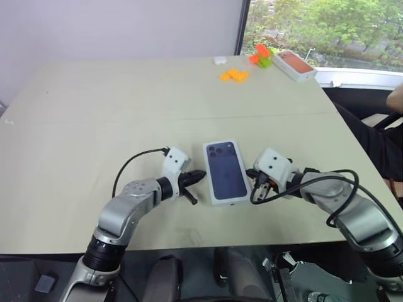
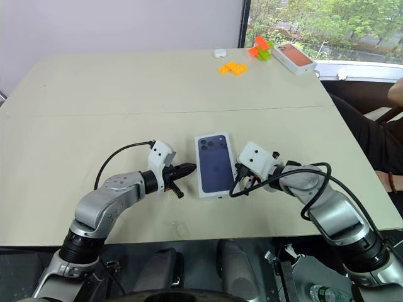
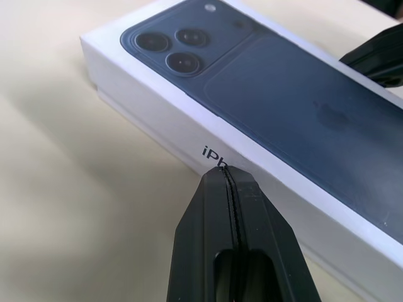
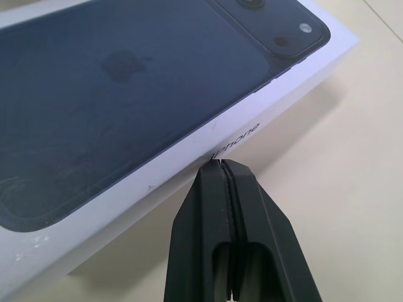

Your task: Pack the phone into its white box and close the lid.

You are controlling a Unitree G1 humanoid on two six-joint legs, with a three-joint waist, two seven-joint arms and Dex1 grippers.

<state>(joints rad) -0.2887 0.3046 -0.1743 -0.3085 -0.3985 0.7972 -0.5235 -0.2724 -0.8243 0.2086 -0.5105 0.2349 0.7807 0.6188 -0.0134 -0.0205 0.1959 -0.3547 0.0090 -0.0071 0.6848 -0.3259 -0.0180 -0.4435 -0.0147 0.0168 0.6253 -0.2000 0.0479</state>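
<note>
I have the lid [image 1: 225, 171] seated over the white box on the counter [image 1: 126, 113], the phone presumably inside. The left gripper [image 1: 196, 178] and right gripper [image 1: 257, 182], both pressed together, flank its long sides, probably squaring it.

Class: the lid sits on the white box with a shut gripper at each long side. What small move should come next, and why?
Probably press the lid down: in the left wrist view the white box shows beneath it, and the left gripper and right gripper flank it.
</note>
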